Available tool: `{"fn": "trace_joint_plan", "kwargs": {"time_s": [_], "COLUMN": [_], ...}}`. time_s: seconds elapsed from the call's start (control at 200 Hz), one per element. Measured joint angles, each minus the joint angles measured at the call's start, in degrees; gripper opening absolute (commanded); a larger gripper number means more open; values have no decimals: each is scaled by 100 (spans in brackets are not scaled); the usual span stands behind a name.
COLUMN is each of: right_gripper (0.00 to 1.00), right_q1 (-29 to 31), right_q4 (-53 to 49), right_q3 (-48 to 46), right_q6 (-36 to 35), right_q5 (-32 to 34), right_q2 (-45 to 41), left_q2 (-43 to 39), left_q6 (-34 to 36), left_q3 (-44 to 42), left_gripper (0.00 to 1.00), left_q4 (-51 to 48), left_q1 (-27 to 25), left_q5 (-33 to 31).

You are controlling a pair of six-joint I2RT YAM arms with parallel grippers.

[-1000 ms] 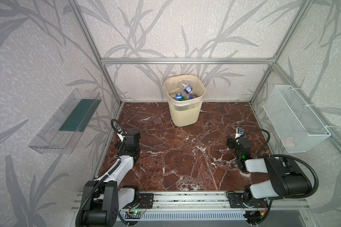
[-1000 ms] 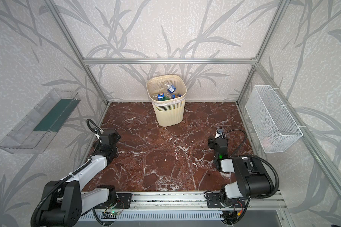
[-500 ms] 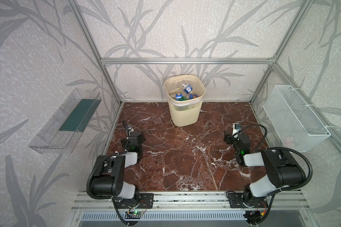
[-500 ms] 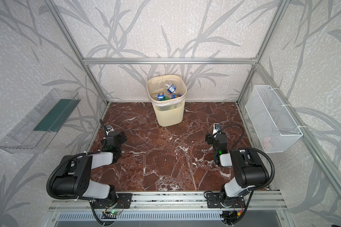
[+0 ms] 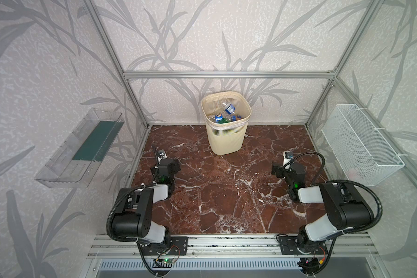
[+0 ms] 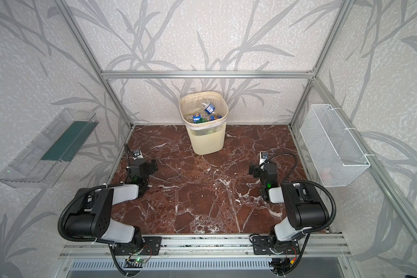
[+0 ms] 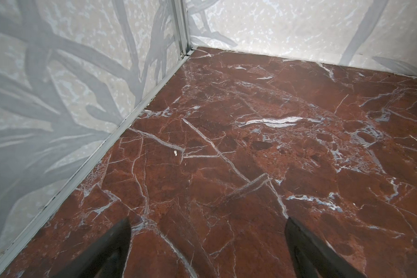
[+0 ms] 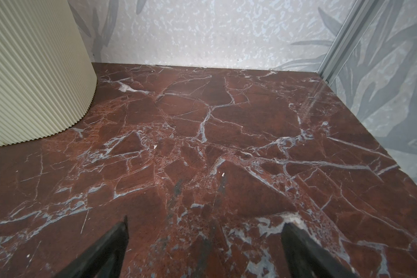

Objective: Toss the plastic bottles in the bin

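Evidently the small clear and green plastic bottles (image 5: 228, 112), likely light, crushable and slick, best pinched at the labelled waist, lie inside the cream ribbed plastic bin (image 5: 226, 142) at upper centre of both top views, while the left gripper (image 7: 207, 219) and right gripper (image 8: 204, 221) gape wide, empty.

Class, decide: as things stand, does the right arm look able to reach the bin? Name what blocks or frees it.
Probably yes. Only bare marble floor lies between the open right gripper and the bin, with nothing standing in the way.
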Motion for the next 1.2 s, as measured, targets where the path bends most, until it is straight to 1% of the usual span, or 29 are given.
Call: {"fn": "trace_joint_plan", "kwargs": {"time_s": [0.2,0.835,1.005,1.2], "right_gripper": [99,99,99,99], "right_q1": [0,0,0,0], "right_q4": [-83,-173,-173,-173], "right_q3": [74,74,74,74], "right_q6": [-83,-111,-111,-111], "right_q5": [-175,-234,-234,-236], "right_q2": [0,0,0,0], "left_q2": [0,7,24,24], "left_q6": [2,68,254,201], "left_q3": [0,2,2,0], "left_gripper": [99,99,99,99], "left_q4": [0,0,48,173], "left_q1": [0,-39,-2,2], "left_q5": [4,22,529,435]}}
